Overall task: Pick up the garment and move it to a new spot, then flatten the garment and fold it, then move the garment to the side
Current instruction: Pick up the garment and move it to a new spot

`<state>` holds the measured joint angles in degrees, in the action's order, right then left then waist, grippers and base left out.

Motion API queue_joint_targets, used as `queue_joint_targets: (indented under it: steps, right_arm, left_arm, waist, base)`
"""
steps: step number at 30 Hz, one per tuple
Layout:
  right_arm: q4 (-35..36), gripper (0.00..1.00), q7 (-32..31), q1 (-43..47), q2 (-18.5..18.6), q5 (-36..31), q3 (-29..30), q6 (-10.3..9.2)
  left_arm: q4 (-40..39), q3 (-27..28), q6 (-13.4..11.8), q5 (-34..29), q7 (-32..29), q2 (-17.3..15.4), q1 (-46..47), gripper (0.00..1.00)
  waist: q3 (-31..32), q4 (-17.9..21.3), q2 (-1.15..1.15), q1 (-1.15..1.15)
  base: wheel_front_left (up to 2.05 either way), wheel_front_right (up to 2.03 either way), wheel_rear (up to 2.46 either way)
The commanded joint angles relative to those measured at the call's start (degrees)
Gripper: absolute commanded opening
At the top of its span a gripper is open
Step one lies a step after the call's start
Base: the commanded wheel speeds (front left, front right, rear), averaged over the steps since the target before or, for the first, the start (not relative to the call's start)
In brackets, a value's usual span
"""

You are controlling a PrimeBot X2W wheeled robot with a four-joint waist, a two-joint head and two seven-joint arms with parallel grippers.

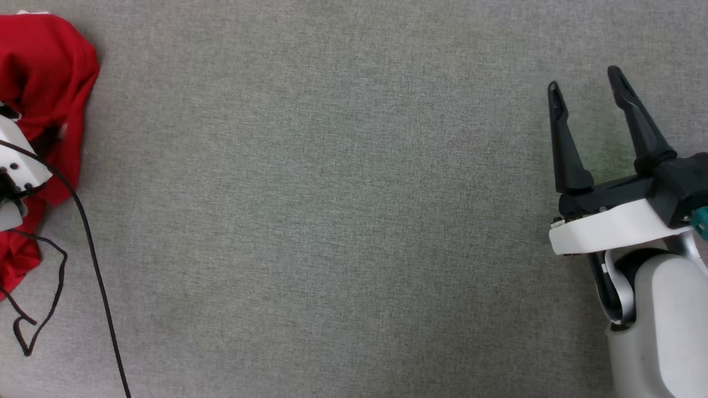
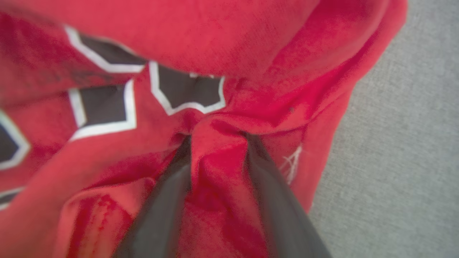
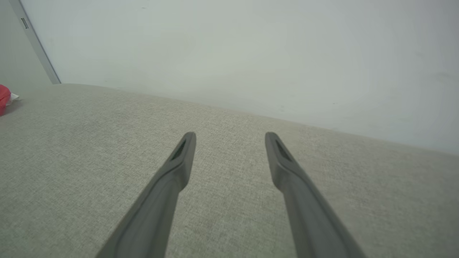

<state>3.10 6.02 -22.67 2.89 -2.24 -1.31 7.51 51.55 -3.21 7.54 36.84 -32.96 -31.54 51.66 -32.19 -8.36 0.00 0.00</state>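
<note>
The garment (image 1: pixel 50 61) is a crumpled red heap at the left edge of the head view. Up close the garment (image 2: pixel 215 43) shows black, white-outlined lettering. My left gripper (image 2: pixel 218 138) is pushed into it, its two dark fingers apart with a raised ridge of red cloth between them. In the head view only the white housing of my left wrist (image 1: pixel 19 160) shows over the heap. My right gripper (image 1: pixel 584 80) hovers open at the far right, nothing between its fingers. In the right wrist view it (image 3: pixel 230 136) points across bare cloth, and a sliver of the garment (image 3: pixel 3 98) sits far left.
A grey fabric surface (image 1: pixel 332 221) spreads between the two arms. A black cable (image 1: pixel 88 243) trails from my left wrist and loops on the surface at the lower left. A pale wall (image 3: pixel 251 53) rises behind the surface's far edge.
</note>
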Motion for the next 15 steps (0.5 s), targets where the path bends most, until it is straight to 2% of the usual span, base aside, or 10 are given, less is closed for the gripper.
queue_joint_targets:
  steps: [1, 7, 10, 11, 15]
  right_arm:
    - [0.2, 1.0, 0.0, -0.3, 0.0, 0.0, 0.4, -0.04]
    - [0.5, 1.0, -0.3, 1.0, 0.0, 0.0, 1.0, -0.04]
    - [0.2, 1.0, -0.1, 1.7, 0.0, 0.6, 1.1, -0.04]
    - [-0.2, 1.0, 0.1, 2.4, 0.0, 1.3, 1.4, -0.04]
    - [-0.9, 1.0, 0.6, 3.6, 0.0, 2.1, 2.2, -0.04]
  left_arm:
    - [2.3, -1.1, -0.1, -0.4, 0.2, 2.1, -2.1, 0.0]
    - [2.1, -0.9, -1.4, -2.2, 10.1, 1.3, 0.4, 0.0]
    - [1.4, -1.2, -2.1, -3.8, 17.4, 1.2, 1.4, 0.0]
    - [1.1, -1.0, -2.5, -4.8, 24.2, 1.9, 1.8, 0.0]
    - [0.2, -1.4, -2.8, -6.1, 33.1, 2.8, 2.9, 0.0]
  waist:
    - [0.4, -0.2, 0.0, 0.0]
    - [3.5, -1.3, 0.0, 0.0]
    - [5.7, -2.0, 0.0, 0.0]
    - [8.2, -2.7, 0.0, 0.0]
    - [11.8, -3.3, 0.0, 0.0]
  base:
    - [0.0, 0.0, 0.0]
    - [0.0, 0.0, 0.0]
    - [0.0, 0.0, 0.0]
    - [0.0, 0.0, 0.0]
    - [0.0, 0.0, 0.0]
